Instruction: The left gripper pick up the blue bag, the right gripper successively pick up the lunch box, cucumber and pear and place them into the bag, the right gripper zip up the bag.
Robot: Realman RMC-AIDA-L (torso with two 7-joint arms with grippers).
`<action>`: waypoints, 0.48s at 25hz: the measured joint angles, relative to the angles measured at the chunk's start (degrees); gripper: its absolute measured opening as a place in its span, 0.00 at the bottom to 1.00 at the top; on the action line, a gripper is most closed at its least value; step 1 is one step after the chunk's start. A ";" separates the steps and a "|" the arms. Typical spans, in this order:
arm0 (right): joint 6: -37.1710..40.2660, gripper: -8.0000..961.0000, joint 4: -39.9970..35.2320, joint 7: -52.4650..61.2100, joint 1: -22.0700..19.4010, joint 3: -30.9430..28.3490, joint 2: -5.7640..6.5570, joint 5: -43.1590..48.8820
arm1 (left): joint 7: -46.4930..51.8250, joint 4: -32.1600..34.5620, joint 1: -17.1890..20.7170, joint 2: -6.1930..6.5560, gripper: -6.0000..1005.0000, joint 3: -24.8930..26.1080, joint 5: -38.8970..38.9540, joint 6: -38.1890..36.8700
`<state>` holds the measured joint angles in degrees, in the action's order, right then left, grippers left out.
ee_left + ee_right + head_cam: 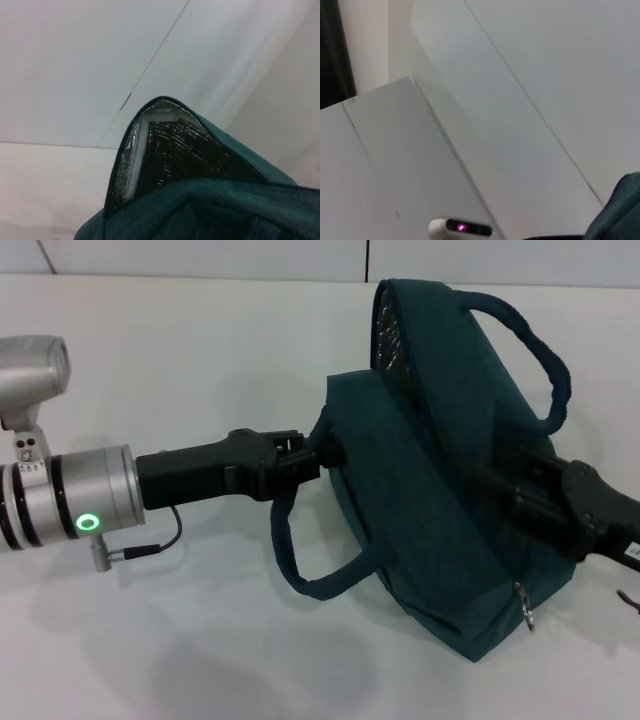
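Observation:
The blue bag [430, 490] is dark teal and stands tilted on the white table [200, 340], its silver-lined mouth [385, 330] gaping at the far end. My left gripper [322, 453] comes in from the left and is shut on one of the bag's handles. My right gripper [497, 478] reaches in from the right, lying against the bag's side. The left wrist view shows the bag's foil lining [170, 145]. A bag corner [620, 210] shows in the right wrist view. The lunch box, cucumber and pear are out of view.
A metal zipper pull [525, 608] hangs at the bag's near right corner. The second handle [545, 355] arches over the far side. In the right wrist view a small white device with a purple light [460, 227] sits low against white walls.

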<state>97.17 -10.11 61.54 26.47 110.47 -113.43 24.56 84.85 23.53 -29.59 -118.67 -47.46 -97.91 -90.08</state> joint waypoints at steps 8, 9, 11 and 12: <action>8.31 0.65 0.55 3.80 -4.25 -4.23 4.70 0.75 | 0.16 0.59 -0.27 0.27 0.27 0.00 0.00 -0.23; 9.22 0.65 0.66 4.56 -4.82 -4.44 5.43 0.71 | 0.16 0.60 -0.22 0.29 0.27 0.00 0.00 -0.24; 10.36 0.65 1.47 5.31 -5.15 -4.62 6.31 0.77 | 0.15 0.61 0.01 0.36 0.27 0.00 0.00 -0.25; 10.36 0.65 1.47 5.31 -5.15 -4.62 6.31 0.77 | 0.12 0.62 0.07 0.38 0.27 0.00 -0.05 -0.23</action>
<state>107.53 -8.64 66.85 21.32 105.86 -107.12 25.33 84.97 24.15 -29.52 -118.30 -47.46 -97.96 -90.31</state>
